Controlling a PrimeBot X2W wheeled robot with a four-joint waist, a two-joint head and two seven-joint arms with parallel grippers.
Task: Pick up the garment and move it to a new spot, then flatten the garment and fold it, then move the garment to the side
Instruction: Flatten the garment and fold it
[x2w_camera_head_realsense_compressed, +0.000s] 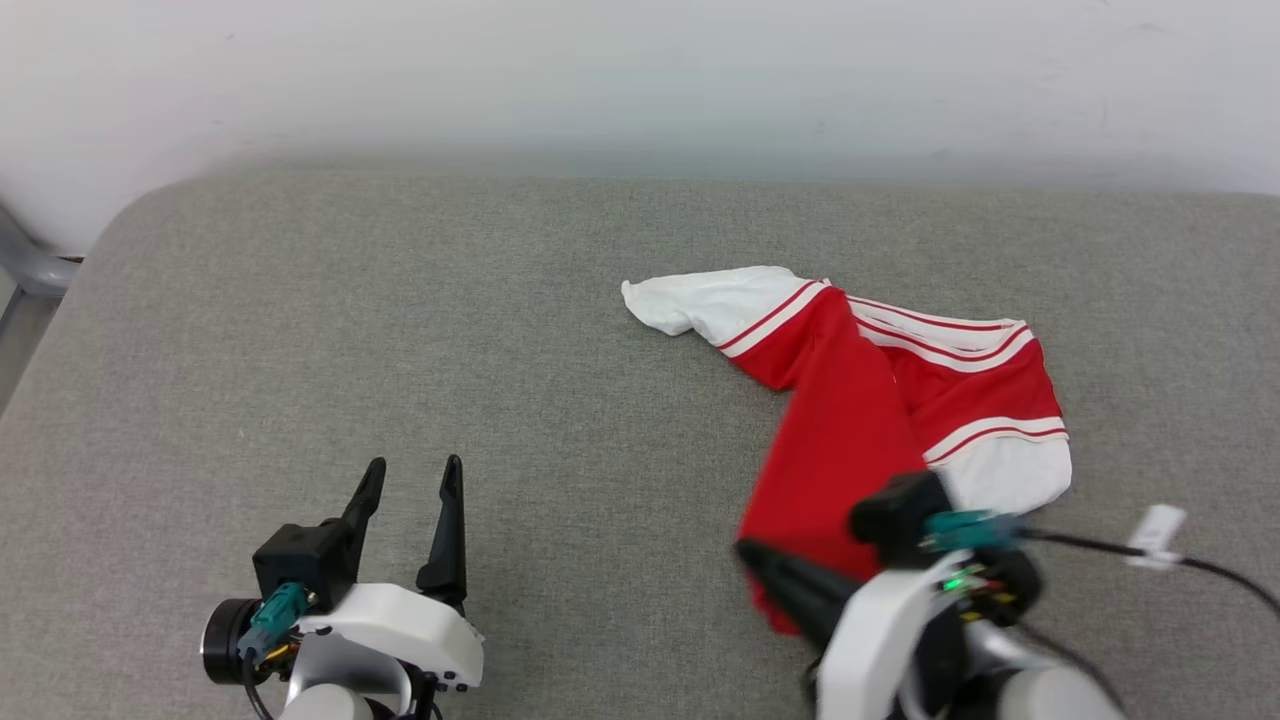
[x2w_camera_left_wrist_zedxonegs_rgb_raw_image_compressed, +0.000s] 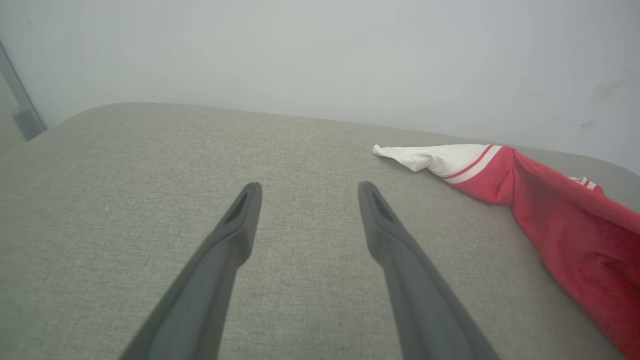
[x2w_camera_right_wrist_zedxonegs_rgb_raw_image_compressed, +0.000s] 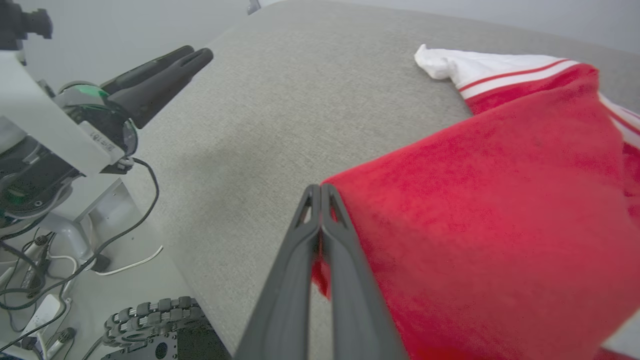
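1. The first step, pick up and move, looks to be in hand. The right pincer (x2w_camera_right_wrist_zedxonegs_rgb_raw_image_compressed: 320, 189) is closed on the near red hem of the garment (x2w_camera_head_realsense_compressed: 850, 420), which lies bunched at 3 o'clock on the counter (x2w_camera_head_realsense_compressed: 400, 300).
2. The left pincer (x2w_camera_head_realsense_compressed: 414, 465), at 7 o'clock, stands spread and empty.
3. The next move probably calls for bringing the raised hem down toward the near side and letting it go, so that the garment is left spread out where it lies.
4. The garment is limp, soft red cloth with white striped sleeves, one tapering toward 10 o'clock. The counter is coarse grey weave with a rounded corner.
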